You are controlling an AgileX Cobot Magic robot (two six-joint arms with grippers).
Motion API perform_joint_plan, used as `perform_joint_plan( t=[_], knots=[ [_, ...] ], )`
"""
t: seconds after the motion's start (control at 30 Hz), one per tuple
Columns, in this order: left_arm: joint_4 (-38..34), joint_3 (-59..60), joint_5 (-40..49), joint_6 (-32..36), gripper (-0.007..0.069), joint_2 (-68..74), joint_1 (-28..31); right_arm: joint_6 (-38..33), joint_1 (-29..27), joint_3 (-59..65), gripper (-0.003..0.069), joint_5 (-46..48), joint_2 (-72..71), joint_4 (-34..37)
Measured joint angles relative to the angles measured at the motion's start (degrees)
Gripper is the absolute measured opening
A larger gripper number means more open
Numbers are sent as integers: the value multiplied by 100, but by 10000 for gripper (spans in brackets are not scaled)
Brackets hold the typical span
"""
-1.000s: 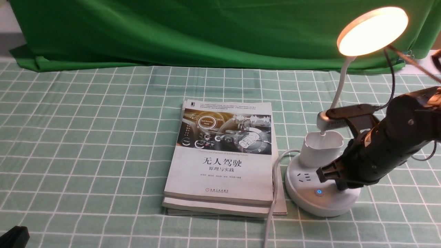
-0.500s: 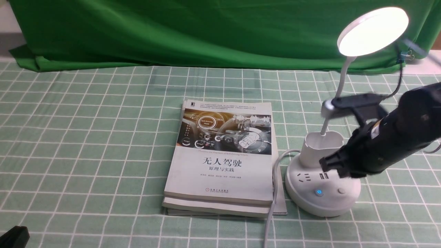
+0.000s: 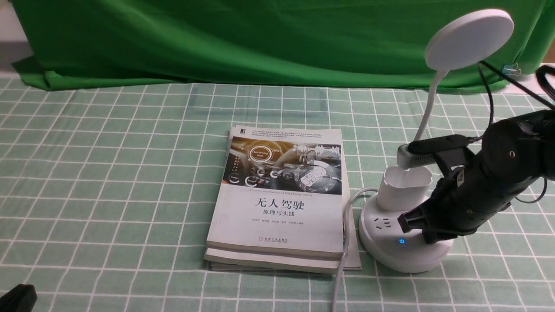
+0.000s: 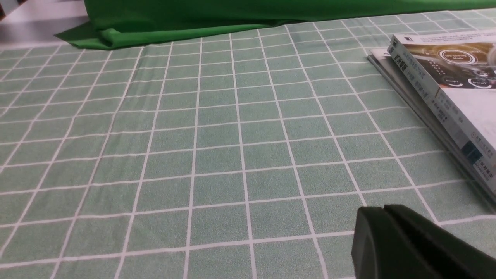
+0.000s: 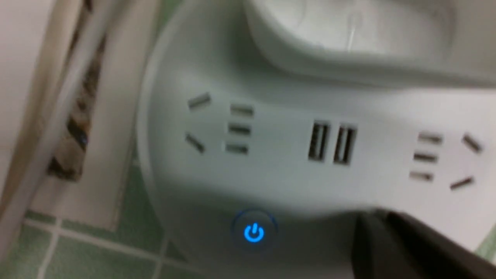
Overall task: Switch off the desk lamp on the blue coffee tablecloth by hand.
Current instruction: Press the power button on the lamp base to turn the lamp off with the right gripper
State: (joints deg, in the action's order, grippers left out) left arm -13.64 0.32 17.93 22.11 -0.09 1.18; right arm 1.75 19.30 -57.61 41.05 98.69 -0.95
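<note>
The white desk lamp stands at the right on the blue-green checked tablecloth. Its disc head is dark. A thin neck runs down into the cup holder on the round base. The blue power button glows. My right gripper is shut, with its tip pressed down on the base just right of that button, over the second button. In the right wrist view the base, blue button and shut tips show. My left gripper is shut and empty, low over the cloth.
A stack of books lies left of the lamp base, with the lamp's white cable running along its right edge to the front. A dark green backdrop cloth hangs behind. The left gripper sits at the front left corner.
The lamp head went from warm yellow light to white light to dark. My right gripper lifted off the base half a second ago and has come back down onto it.
</note>
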Motion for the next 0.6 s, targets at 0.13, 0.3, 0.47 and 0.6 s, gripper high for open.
perform_joint_plan(
  t=[0.13, 0.3, 0.47, 0.6],
  knots=[
    [0, 0, 0, 0, 0, 0, 0, -1, 0, -5, 41, 0, -39, 0],
    [0, 0, 0, 0, 0, 0, 0, -1, 0, 28, 41, -28, -331, 0],
    [0, 0, 0, 0, 0, 0, 0, -1, 0, 28, 41, -47, -582, 4],
    [0, 0, 0, 0, 0, 0, 0, -1, 0, 28, 41, -49, -572, 4]
  ],
)
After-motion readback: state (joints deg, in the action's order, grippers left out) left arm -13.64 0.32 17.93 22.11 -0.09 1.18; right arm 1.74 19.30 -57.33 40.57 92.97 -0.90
